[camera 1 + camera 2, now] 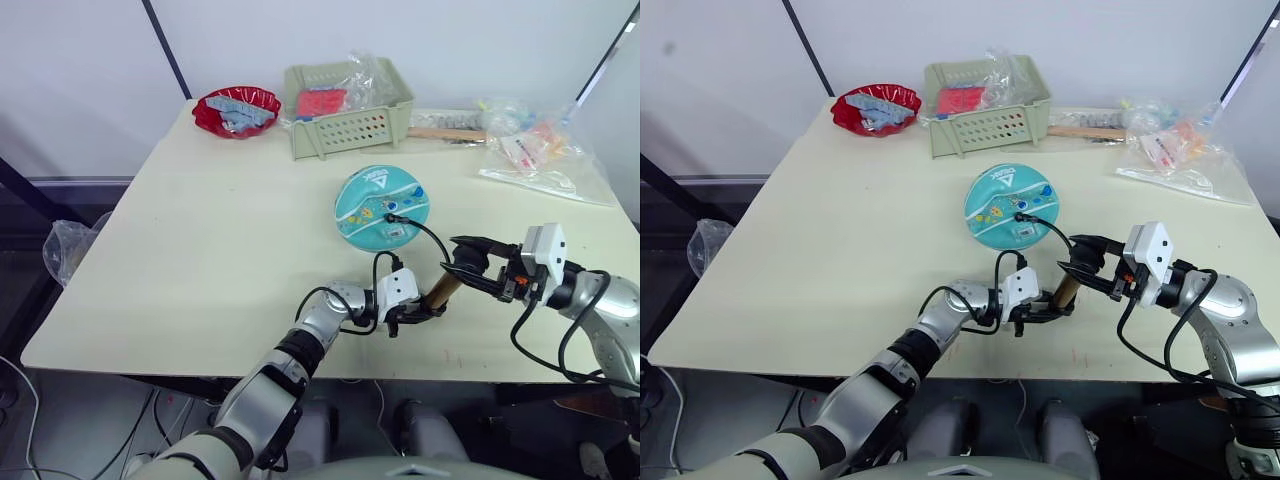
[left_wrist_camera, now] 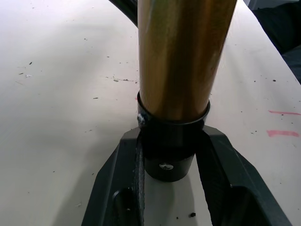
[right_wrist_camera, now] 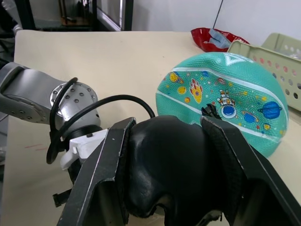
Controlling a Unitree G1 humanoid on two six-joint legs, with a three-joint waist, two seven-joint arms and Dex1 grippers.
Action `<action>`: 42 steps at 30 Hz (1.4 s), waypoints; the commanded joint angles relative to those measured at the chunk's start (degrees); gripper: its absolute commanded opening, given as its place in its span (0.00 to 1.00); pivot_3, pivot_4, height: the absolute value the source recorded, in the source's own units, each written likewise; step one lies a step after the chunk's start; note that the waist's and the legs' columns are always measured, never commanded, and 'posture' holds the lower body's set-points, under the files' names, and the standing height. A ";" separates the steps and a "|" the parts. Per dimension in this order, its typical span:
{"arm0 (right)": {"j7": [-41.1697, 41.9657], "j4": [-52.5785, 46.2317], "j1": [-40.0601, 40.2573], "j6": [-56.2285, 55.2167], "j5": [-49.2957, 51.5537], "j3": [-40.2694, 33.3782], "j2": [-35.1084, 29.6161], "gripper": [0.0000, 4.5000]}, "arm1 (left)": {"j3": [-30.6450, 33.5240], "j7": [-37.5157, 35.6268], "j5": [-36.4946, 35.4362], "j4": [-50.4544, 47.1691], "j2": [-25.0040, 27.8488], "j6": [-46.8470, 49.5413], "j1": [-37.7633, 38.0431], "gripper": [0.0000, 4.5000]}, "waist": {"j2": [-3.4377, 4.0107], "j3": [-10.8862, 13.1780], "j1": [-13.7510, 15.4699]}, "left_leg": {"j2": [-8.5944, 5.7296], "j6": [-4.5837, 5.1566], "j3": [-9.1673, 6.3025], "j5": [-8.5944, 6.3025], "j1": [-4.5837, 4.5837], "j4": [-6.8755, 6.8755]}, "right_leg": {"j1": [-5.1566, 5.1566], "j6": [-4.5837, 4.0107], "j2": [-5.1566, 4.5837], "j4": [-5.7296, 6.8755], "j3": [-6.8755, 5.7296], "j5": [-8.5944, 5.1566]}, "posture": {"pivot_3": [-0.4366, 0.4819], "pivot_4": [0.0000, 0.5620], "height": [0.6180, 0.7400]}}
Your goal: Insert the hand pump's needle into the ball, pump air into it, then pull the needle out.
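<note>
Teal ball (image 1: pixel 381 208) resting on the cream table (image 1: pixel 200 260), right of centre, flat-looking from above, barcode label toward the near side. Thin black hose (image 1: pixel 425 232) running from a small black fitting (image 1: pixel 391 216) seated on the ball's near upper face; needle itself hidden, too small to make out. Hose arcing toward the near edge and down to the hand pump (image 1: pixel 441 291).

Pump slanted between the two grippers, just short of the table's near edge, brass barrel tilted up toward the right. Left gripper (image 2: pixel 170 179) clamped on the pump's lower black end cap, fingers (image 2: pixel 127 188) pressed against both sides of it, cap close above the tabletop. Right gripper (image 3: pixel 171 174) closed around the black T-handle (image 3: pixel 169 165) at the pump's upper end, raised off the surface. Ball beyond both grippers, apart from them, linked by hose alone.

Open tabletop wide to the left of the ball and in front of it. Green perforated basket (image 1: pixel 348 112) and red bowl (image 1: pixel 237 110) along the far edge, the basket just behind the ball, the bowl well apart from it. Clear plastic bags (image 1: pixel 540 150) and a wooden-handled tool (image 1: pixel 447 133) at the far right corner. Little room between the pump and the near table edge.
</note>
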 commanded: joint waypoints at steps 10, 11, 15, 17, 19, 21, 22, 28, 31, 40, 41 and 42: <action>0.96 -4.79 -6.42 11.05 12.99 -11.72 -6.33 0.40 | -1.51 -0.47 3.53 5.21 2.24 3.18 2.15 0.24 | 0.62 0.46 0.05 | -0.05 0.00 -0.15 0.00 -0.26 -0.04 | -0.01 -0.12 -0.08 -0.23 -0.17 -0.04 | 0.48 0.27 1.00; 1.39 -5.02 -7.04 11.99 14.21 -12.78 -7.27 0.40 | -1.54 -0.47 3.57 5.20 2.24 3.16 2.20 0.24 | 0.62 0.47 0.05 | -0.06 0.00 -0.16 0.00 -0.28 -0.05 | -0.01 -0.11 -0.08 -0.27 -0.18 -0.03 | 0.48 0.27 1.00; 1.50 -5.37 -10.47 16.16 18.52 -16.53 -10.85 0.40 | -1.63 -0.53 3.65 5.03 2.28 3.13 2.41 0.24 | 0.73 0.55 0.03 | -0.10 0.00 -0.14 0.00 -0.30 -0.08 | 0.00 0.09 -0.10 -0.34 -0.16 0.09 | 0.48 0.27 1.00; 1.44 -5.19 -12.49 18.34 20.81 -18.09 -12.56 0.40 | -1.70 -0.51 3.70 5.00 2.23 3.12 2.50 0.24 | 0.72 0.55 0.04 | -0.09 0.00 -0.18 0.00 -0.30 -0.08 | 0.00 0.08 -0.15 -0.34 -0.18 0.08 | 0.48 0.27 1.00; 1.17 -5.05 -14.47 20.20 22.69 -19.18 -13.99 0.40 | -1.75 -0.54 3.74 4.95 2.20 3.10 2.57 0.24 | 0.74 0.57 0.04 | -0.08 0.00 -0.19 0.00 -0.30 -0.08 | 0.00 0.08 -0.21 -0.35 -0.19 0.08 | 0.48 0.27 1.00; 1.13 -5.07 -15.90 21.53 23.61 -19.64 -15.23 0.40 | -1.80 -0.54 3.79 4.92 2.19 3.08 2.61 0.24 | 0.76 0.57 0.02 | -0.08 0.00 -0.18 0.00 -0.31 -0.08 | 0.00 0.08 -0.24 -0.36 -0.17 0.08 | 0.48 0.27 1.00; 0.52 -4.90 -17.19 22.42 24.72 -20.00 -15.64 0.40 | -1.77 -0.53 3.77 4.95 2.19 3.07 2.61 0.24 | 0.74 0.58 0.05 | -0.09 0.00 -0.17 0.00 -0.31 -0.08 | 0.00 0.08 -0.25 -0.36 -0.17 0.08 | 0.48 0.27 1.00; -0.56 -4.25 -21.15 25.19 26.58 -20.84 -16.57 0.40 | -1.73 -0.56 3.77 5.04 2.25 3.04 2.59 0.24 | 0.79 0.62 0.06 | -0.10 0.00 -0.19 0.00 -0.40 -0.09 | -0.05 0.07 -0.35 -0.40 -0.19 0.09 | 0.48 0.27 1.00; 0.02 -5.12 -19.71 26.10 25.32 -19.67 -16.46 0.40 | -1.75 -0.64 3.81 5.19 2.27 3.00 2.52 0.24 | 0.79 0.62 0.06 | -0.10 0.00 -0.20 0.00 -0.42 -0.09 | -0.08 0.08 -0.38 -0.40 -0.20 0.09 | 0.48 0.27 1.00; 0.58 -6.44 -8.59 19.43 14.07 -13.15 -13.02 0.40 | -1.77 -0.66 3.82 5.06 2.43 3.05 2.60 0.24 | 0.61 0.45 -0.01 | -0.10 0.00 -0.31 0.00 -0.32 -0.12 | 0.05 0.06 -0.40 -0.40 -0.16 0.08 | 0.48 0.27 1.00; 0.26 -6.34 -7.38 18.82 13.39 -12.38 -12.23 0.40 | -1.74 -0.62 3.80 5.04 2.44 3.09 2.61 0.24 | 0.58 0.42 -0.03 | -0.10 -0.01 -0.31 0.00 -0.24 -0.12 | 0.12 0.03 -0.40 -0.40 -0.17 0.06 | 0.48 0.27 1.00; -0.01 -6.24 -6.58 18.37 13.03 -11.88 -11.67 0.40 | -1.73 -0.59 3.78 5.02 2.45 3.13 2.61 0.24 | 0.49 0.34 -0.05 | -0.10 -0.01 -0.30 0.00 -0.17 -0.12 | 0.17 -0.14 -0.40 -0.40 -0.17 -0.04 | 0.48 0.27 1.00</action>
